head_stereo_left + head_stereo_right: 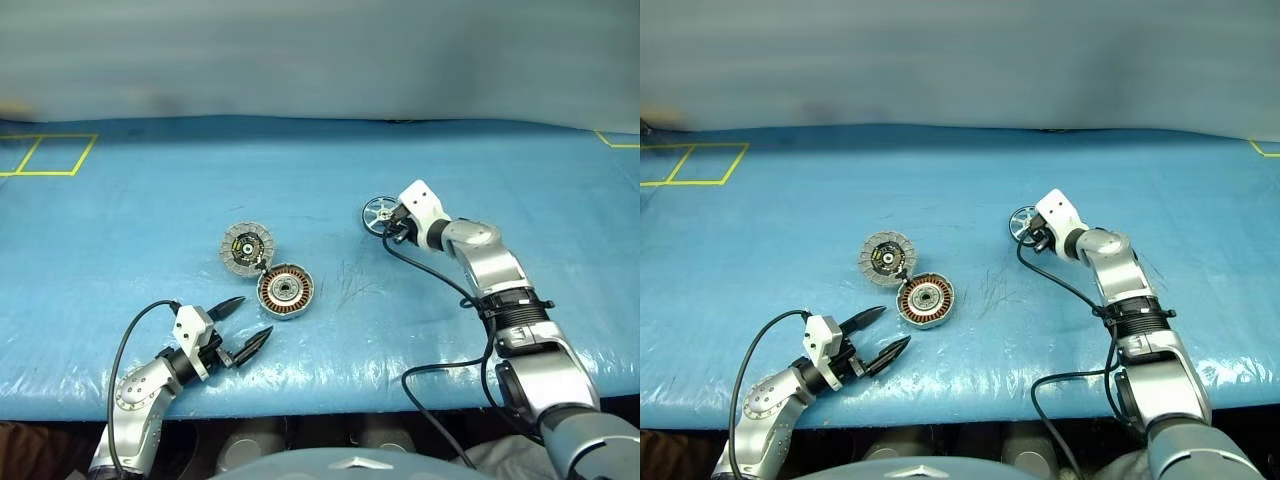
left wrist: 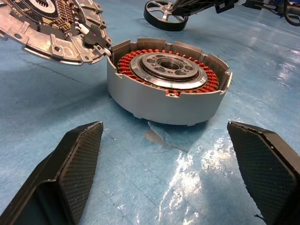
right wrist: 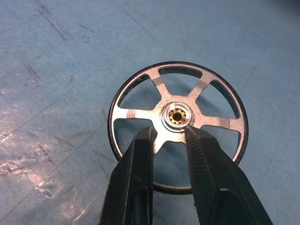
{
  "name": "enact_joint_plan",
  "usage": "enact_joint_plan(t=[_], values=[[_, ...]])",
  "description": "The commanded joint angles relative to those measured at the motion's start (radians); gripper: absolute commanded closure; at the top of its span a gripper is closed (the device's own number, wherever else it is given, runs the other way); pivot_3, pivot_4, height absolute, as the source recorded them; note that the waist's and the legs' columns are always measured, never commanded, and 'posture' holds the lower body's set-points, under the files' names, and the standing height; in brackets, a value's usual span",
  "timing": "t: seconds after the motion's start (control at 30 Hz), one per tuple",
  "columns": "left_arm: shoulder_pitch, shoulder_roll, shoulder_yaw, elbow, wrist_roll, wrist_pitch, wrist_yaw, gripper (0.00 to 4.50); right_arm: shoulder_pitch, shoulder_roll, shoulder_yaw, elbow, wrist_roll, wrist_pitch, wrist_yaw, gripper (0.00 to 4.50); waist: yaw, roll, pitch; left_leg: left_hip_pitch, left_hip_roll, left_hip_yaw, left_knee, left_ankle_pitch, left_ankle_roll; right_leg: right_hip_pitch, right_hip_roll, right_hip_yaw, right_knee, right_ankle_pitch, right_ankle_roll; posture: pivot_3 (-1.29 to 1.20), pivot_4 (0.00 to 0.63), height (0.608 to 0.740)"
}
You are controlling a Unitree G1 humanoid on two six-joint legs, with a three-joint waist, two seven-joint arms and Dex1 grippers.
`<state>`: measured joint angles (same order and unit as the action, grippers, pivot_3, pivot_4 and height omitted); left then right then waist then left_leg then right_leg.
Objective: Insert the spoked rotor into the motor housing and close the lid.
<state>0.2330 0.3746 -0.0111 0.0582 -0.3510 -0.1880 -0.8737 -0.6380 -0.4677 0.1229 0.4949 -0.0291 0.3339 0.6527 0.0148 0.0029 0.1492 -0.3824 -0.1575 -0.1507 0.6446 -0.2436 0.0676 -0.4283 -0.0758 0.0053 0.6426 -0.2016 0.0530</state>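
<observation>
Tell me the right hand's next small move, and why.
Probably finish closing on the spoked rotor: the right hand's fingers straddle a spoke beside the hub but look not quite clamped, and the motor housing sits open.

Blue plastic sheet [image 1: 300, 180] covers the table, apparently yellow-taped [image 1: 60, 155] at corners.

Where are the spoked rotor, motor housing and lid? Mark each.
spoked rotor [image 3: 178, 116]: right wrist view, central hub.
motor housing [image 2: 159, 103]: left wrist view, grey outer wall.
lid [image 1: 247, 247]: left eye view, inner face.
</observation>
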Motion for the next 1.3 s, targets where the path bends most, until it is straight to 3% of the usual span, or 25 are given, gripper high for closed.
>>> enact_joint_plan(t=[0.03,0.57,0.77,1.3], values=[[-0.005,0.0,-0.004,-0.008,0.012,-0.007,0.0,0.0,0.018,0.006,-0.005,-0.029,0.001,0.014,-0.006,3.44,0.0,0.0,0.0,0.0,0.0,0.0,0.0,0.0,0.0,0.0,0.0,0.0,0.0,0.0,0.0,0.0,0.15,0.74],[-0.009,-0.005,0.0,-0.004,0.019,-0.009,0.002,0.0,-0.029,0.007,-0.117,-0.032,0.095,0.05,-0.033,3.44,0.001,0.001,0.001,0.0,0.001,0.003,-0.001,-0.001,0.001,0.0,0.001,0.003,0.0,0.0,0.0,0.0,0.15,0.74],[-0.009,-0.007,0.001,-0.001,0.021,-0.011,0.003,0.0,-0.025,-0.003,-0.104,-0.039,0.091,0.072,-0.031,3.44,0.001,0.001,0.001,-0.001,0.001,0.004,-0.001,-0.001,0.001,0.0,0.001,0.003,0.0,0.0,0.0,0.0,0.15,0.74],[0.002,-0.008,0.005,-0.005,0.027,-0.017,0.005,0.0,0.097,0.029,-0.1,-0.174,0.101,0.16,-0.059,3.44,0.002,0.001,0.001,-0.001,0.001,0.005,0.0,-0.001,0.002,-0.001,0.001,0.004,-0.001,0.001,0.001,0.0,0.15,0.74]])
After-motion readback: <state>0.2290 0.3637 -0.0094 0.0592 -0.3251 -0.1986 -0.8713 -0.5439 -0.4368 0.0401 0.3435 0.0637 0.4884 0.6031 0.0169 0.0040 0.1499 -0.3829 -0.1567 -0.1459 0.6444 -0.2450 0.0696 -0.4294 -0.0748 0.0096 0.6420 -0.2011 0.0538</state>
